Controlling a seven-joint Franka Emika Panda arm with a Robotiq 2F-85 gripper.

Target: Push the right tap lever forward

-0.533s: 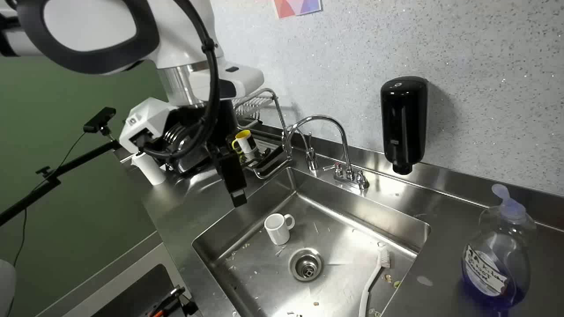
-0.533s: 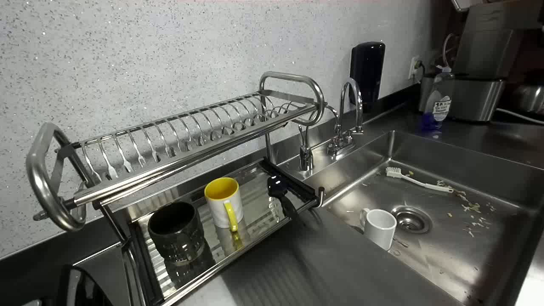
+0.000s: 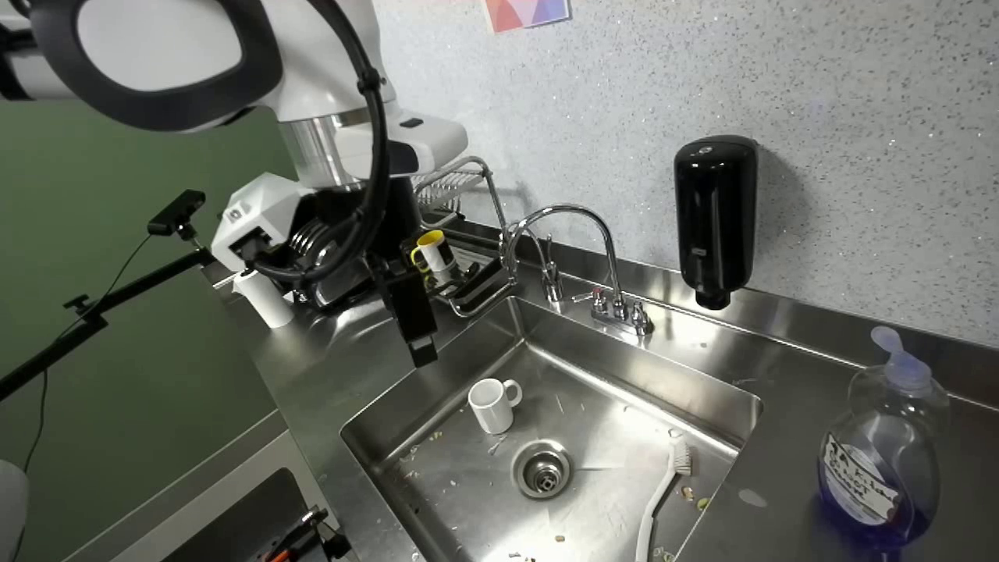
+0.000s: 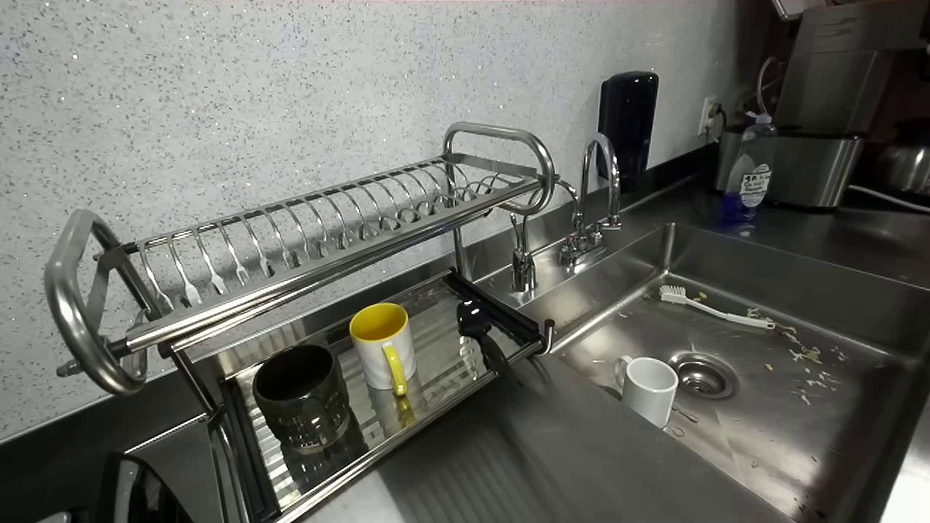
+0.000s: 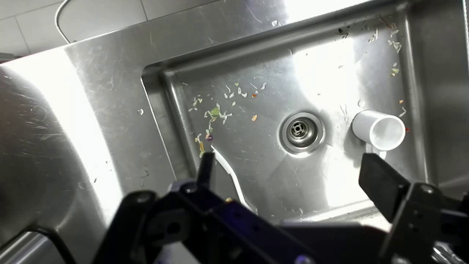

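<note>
The right tap lever [image 3: 640, 317] is a small silvery handle at the right of the faucet base, beside the arched spout [image 3: 593, 211] in an exterior view. It also shows as a short lever [image 4: 609, 226] near the foot of the spout in an exterior view. The left handle [image 3: 599, 298] has a red mark. My gripper [image 3: 421, 355] hangs over the near left edge of the sink, well apart from the faucet. In the wrist view my gripper [image 5: 287, 161] is open and empty, with its fingers wide apart above the sink. The right tap lever is not clearly visible there.
The sink [image 3: 624, 421] holds a white mug [image 3: 492, 406], a white brush [image 3: 659, 492] and food scraps. A dish rack [image 4: 327, 218] with mugs stands beside it. A small second tap [image 3: 552, 281] is left of the faucet. A black dispenser [image 3: 716, 218] and soap bottle [image 3: 882, 460] are at the right.
</note>
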